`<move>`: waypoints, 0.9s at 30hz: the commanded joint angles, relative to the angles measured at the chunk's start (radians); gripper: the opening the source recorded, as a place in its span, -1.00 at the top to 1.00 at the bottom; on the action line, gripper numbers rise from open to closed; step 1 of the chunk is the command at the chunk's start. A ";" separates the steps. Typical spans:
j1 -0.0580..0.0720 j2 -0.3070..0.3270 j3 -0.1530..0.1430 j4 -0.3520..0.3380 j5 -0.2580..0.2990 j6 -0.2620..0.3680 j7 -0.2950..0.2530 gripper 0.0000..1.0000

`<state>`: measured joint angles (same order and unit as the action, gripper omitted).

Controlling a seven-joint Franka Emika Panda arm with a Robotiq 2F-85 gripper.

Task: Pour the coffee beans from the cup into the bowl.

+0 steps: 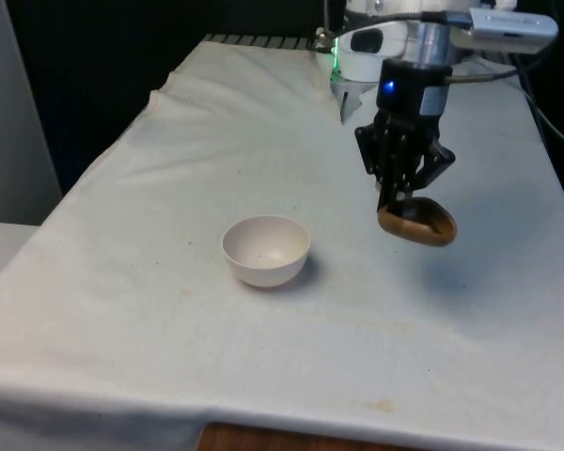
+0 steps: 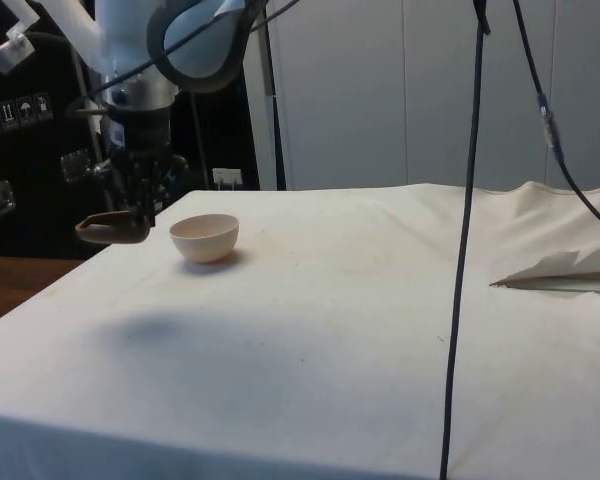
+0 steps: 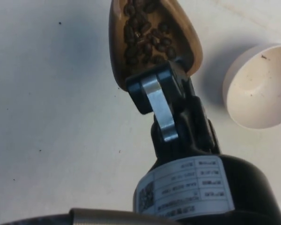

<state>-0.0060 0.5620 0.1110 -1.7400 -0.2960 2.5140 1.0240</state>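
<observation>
My gripper (image 1: 401, 202) is clenched on the rim of the brown cup (image 1: 418, 224), one finger inside the rim and one outside, as the wrist view confirms (image 3: 160, 93). The cup (image 3: 152, 35) hangs directly below my gripper, clear of the surface (image 1: 169, 169), with its shadow on the white cloth beneath. It is tilted slightly in the front view, but remains mouth-up. The coffee beans (image 3: 147, 33) lie inside it, massed in the bottom; none are seen on the cloth. The pale bowl (image 1: 266, 249) stands upright on the surface, apart from my gripper and lower than the cup, off toward the front view's left. In the side view the cup (image 2: 113, 229) hangs beneath my gripper (image 2: 135, 205) just short of the bowl (image 2: 205, 237), without touching it. The bowl's interior (image 3: 260, 89) shows only a few dark specks. The cloth carries faint stains near the bowl.
</observation>
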 commanded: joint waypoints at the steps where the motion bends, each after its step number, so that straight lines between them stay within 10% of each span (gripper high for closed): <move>1: -0.012 -0.013 0.010 -0.013 0.013 0.010 -0.021 1.00; 27: -0.032 -0.074 -0.023 -0.043 0.097 0.012 -0.220 1.00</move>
<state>-0.0270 0.4960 0.0760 -1.7710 -0.2140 2.5150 0.8220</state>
